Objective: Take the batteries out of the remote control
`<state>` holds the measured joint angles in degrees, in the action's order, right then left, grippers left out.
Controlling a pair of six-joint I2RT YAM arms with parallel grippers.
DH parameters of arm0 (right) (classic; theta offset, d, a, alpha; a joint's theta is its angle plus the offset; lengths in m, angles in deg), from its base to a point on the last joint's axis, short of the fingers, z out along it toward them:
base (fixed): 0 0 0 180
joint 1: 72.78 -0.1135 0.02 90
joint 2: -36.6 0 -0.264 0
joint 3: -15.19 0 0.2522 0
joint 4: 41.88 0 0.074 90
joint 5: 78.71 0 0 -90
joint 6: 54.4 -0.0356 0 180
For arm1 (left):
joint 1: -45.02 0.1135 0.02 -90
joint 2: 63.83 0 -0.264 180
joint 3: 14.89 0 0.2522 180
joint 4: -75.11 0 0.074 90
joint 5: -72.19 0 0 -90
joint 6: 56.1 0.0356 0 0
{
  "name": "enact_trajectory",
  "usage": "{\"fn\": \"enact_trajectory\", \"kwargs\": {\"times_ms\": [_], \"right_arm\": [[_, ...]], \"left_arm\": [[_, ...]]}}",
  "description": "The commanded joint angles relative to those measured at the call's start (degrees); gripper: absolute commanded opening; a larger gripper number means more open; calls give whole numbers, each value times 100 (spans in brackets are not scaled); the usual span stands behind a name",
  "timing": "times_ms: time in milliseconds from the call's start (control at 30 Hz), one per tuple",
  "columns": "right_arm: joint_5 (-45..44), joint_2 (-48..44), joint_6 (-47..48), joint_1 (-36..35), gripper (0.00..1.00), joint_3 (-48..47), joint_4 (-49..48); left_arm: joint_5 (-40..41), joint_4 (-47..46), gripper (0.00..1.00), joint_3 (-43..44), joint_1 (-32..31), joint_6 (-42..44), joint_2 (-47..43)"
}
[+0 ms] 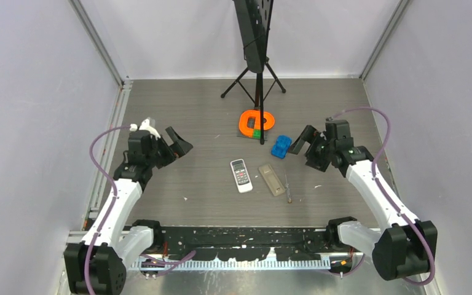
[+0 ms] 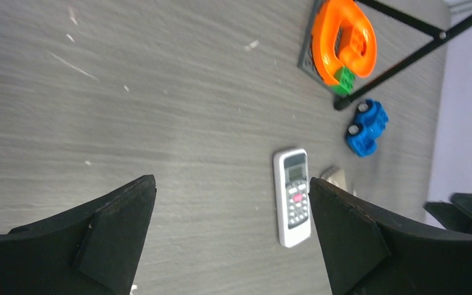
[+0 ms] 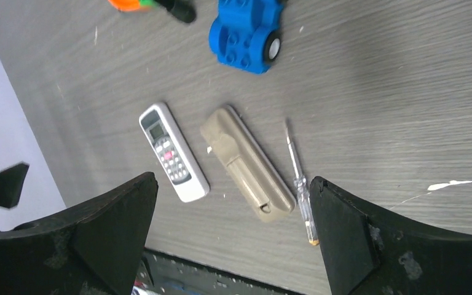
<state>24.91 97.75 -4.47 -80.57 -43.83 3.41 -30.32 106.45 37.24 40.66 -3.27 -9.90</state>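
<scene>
- The left gripper (image 2: 231, 180) hangs above the left part of the table (image 1: 190, 104) with its jaws spread wide and nothing between them.
- The right gripper (image 3: 233, 178) hangs over the right part, jaws likewise released and holding nothing.
- A white remote control (image 3: 173, 161) lies flat, buttons and screen up, near the middle of the table between the two arms.
- Just beside it on the right, apart from it, lies a beige remote control (image 3: 247, 164), back side up.
- The batteries do not show in any view — probably they sit inside a remote, though which one cannot be told.
- A slim screwdriver (image 3: 298, 178) with a clear handle lies just right of the beige remote, roughly parallel to it.
- A blue toy car (image 3: 246, 34) stands beyond the beige remote, near the right gripper.
- Farther back, an orange ring (image 2: 343, 43) sits on a grey plate with a green block (image 2: 344, 80) at its edge.
- A black tripod stand (image 1: 258, 80) rises behind — one leg reaches down beside the ring.
</scene>
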Motion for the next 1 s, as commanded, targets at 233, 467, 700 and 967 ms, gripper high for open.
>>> {"fn": "enact_trajectory", "kwargs": {"times_ms": [233,467,700,967], "right_arm": [[-580,609,579,-1477,85,-636,368],[-944,1461,452,-2558,79,-712,221],[-1178,2100,359,-3268,70,-924,-48],[-1442,3120,395,-4008,71,-1747,-303]], "left_arm": [[-578,13,99,-574,-577,-523,-301],[-236,303,99,-322,-1262,-290,247],[-148,491,97,-199,-1418,-63,495],[266,715,96,-319,-1418,-229,-19]]}}
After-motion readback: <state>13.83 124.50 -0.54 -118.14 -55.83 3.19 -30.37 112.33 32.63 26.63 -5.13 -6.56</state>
